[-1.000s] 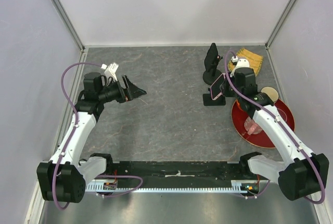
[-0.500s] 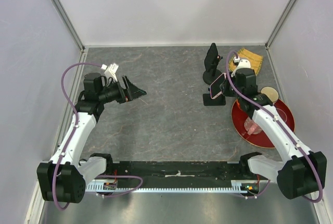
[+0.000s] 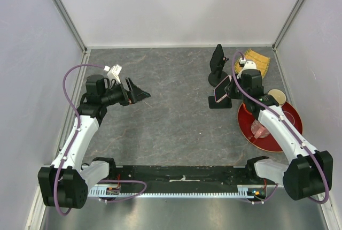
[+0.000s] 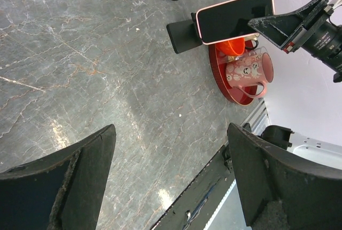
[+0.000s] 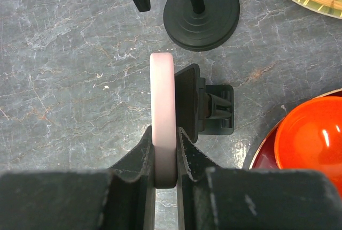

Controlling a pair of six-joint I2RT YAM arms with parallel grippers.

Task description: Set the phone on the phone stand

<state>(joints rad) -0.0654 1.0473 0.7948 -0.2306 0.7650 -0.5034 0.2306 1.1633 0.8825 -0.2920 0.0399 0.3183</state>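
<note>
The left gripper [image 3: 137, 92] hangs spread over the left of the table [image 3: 176, 123], unmoved. The right gripper [image 3: 232, 89] pinches one short end of the phone [image 3: 222, 87], which is now slightly lower, over the phone stand [image 3: 218, 102]. The phone's long axis runs leftward from the fingers, its screen faces near-left, and its back is just beside the stand's plate.

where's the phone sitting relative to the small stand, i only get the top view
observer: the right wrist view shows the phone edge-on, its back right beside the small stand's plate; contact I can't tell.
operator: is the right hand gripping it
observer: yes, the right hand is shut on the phone's near end, one finger on each face.
operator: left hand holding anything
observer: no, the left wrist view shows the left hand open with nothing between its fingers.
</note>
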